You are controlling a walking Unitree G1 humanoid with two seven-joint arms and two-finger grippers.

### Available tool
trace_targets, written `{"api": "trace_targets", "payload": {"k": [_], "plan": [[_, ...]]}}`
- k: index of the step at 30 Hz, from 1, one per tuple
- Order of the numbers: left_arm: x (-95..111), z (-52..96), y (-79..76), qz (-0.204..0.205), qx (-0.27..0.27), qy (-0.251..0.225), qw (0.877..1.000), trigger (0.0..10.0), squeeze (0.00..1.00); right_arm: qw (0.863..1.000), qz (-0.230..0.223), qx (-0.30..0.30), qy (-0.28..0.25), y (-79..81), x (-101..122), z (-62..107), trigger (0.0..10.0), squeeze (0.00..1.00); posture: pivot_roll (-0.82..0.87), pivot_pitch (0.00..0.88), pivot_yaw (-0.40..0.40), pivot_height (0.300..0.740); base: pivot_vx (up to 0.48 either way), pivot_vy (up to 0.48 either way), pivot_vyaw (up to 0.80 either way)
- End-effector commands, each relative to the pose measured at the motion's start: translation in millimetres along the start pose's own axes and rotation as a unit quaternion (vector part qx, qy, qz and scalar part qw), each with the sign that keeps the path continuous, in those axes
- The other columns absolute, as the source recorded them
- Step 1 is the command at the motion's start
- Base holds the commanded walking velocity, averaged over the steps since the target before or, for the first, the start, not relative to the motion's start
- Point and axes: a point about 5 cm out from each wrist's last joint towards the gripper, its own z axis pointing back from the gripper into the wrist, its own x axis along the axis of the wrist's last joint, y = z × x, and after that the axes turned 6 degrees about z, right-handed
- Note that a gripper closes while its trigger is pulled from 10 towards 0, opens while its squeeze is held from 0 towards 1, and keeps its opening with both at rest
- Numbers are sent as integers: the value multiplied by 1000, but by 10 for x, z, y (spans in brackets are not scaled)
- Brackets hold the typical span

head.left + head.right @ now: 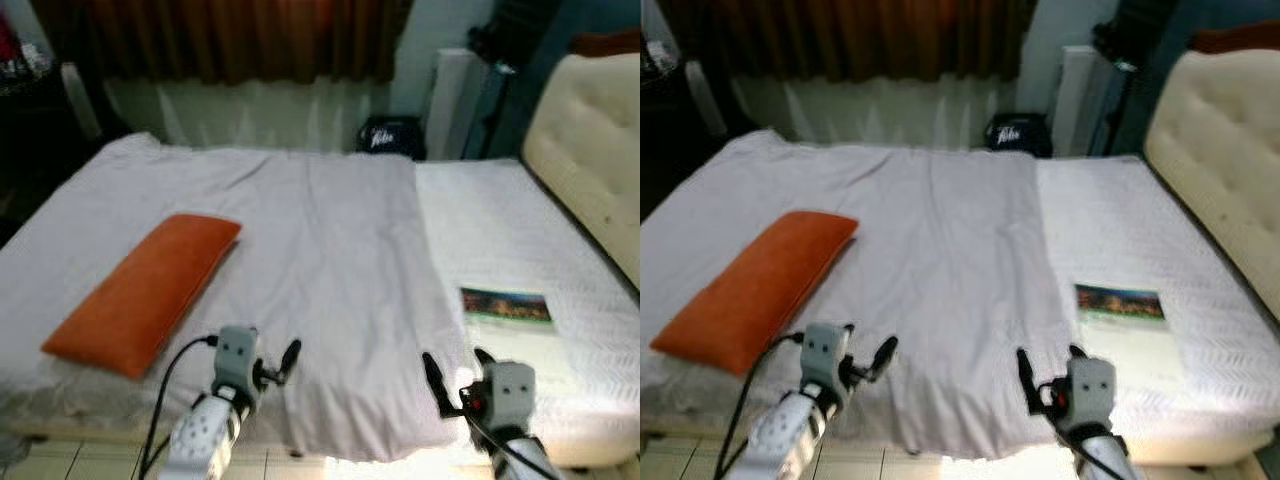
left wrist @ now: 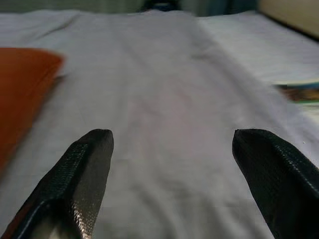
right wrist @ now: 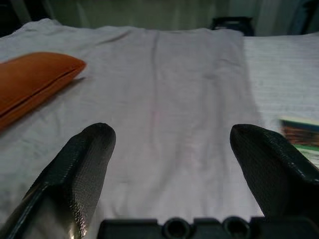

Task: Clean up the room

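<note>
I am standing at the side of the bed [image 1: 560,260], holding both grippers low in the frame over its near edge. My left gripper [image 1: 275,365] is hovering at lower left with its fingers [image 2: 82,174] spread wide and holding nothing; my right gripper [image 1: 455,375] at lower right is likewise released, its fingers [image 3: 84,164] parted over the pale sheet [image 1: 330,260]. The orange pillow [image 1: 145,290] is lying at centre left on that sheet. A book [image 1: 507,306] is resting at right on the bare white mattress. The head views are taking in the dark curtain [image 1: 230,35] along the top and the cream headboard [image 1: 590,140] at upper right; the wrist views are blurring the book's cover.
</note>
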Motion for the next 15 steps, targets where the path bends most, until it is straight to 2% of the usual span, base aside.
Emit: {"api": "trace_targets", "payload": {"k": [1,8,15], "plan": [[-15,-12,-68,5,-5,2,1000,10000,0,1000,5,-11,1,-88,9,12,10000,0,-70,0,-7,740,0,0,0],[-14,-27,-64,28,3,3,1000,10000,0,1000,3,-12,3,-86,5,14,10000,0,-71,0,-7,740,0,0,0],[-16,-35,-55,46,8,3,999,10000,0,1000,2,-10,5,-84,-1,27,10000,0,-73,0,-9,740,0,374,0]]}}
